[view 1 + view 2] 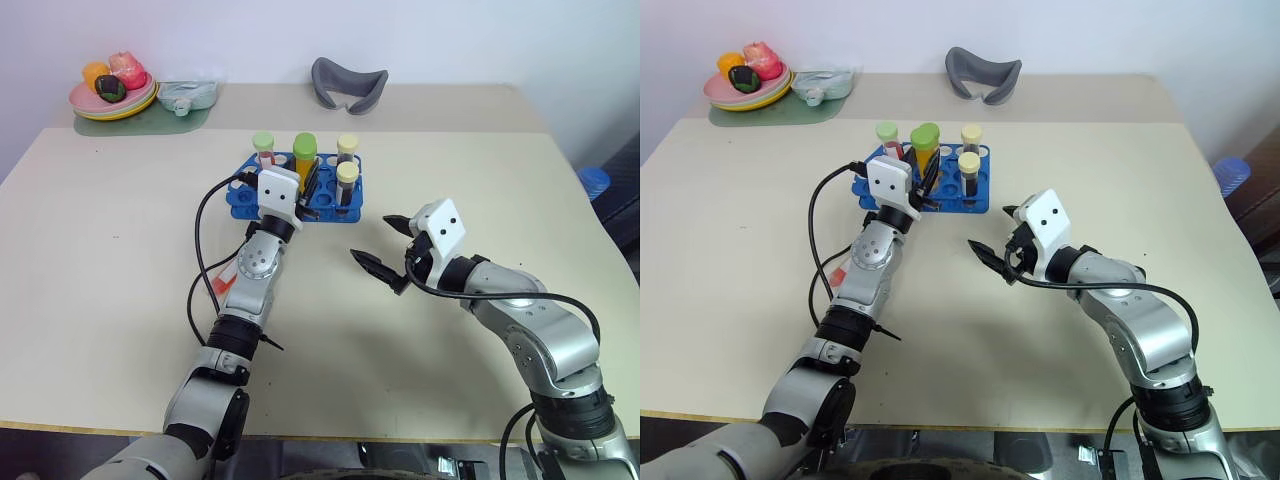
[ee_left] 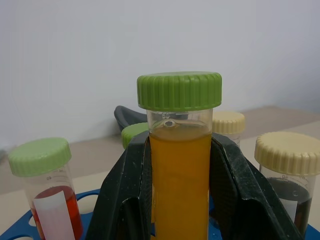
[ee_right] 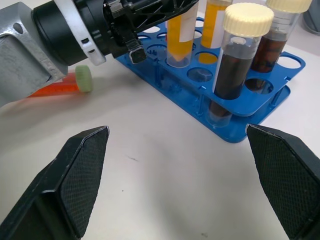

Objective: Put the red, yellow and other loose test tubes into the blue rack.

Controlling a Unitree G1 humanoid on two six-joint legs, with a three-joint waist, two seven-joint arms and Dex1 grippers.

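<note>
While the head views are showing the blue rack (image 1: 296, 196) standing on the bench (image 1: 120, 230) toward its far side, the left wrist view is giving the close detail: the left gripper (image 2: 180, 200) is clamping a green-capped tube of orange liquid (image 2: 180, 165) between its two black fingers (image 2: 125, 200), holding it upright over the rack. Behind that tube, the same view is showing a green-capped tube of red liquid (image 2: 50, 195) and two cream-capped tubes (image 2: 287, 170) standing in the rack, the nearer one holding dark liquid.

From the right wrist view, a loose tube of red liquid with a green cap (image 3: 62, 86) is lying on its side on the bench just beside the rack, partly hidden behind the left arm; in the left eye view it is showing only as a red sliver (image 1: 224, 276) beside that arm. The right gripper (image 1: 384, 250) is hovering near the rack's front corner with its fingers spread wide and nothing between them.

Well beyond the rack, a plate of toy food (image 1: 112, 98) is sitting on a green mat (image 1: 150, 118), with a grey curved object (image 1: 348, 84) also at the far edge.
</note>
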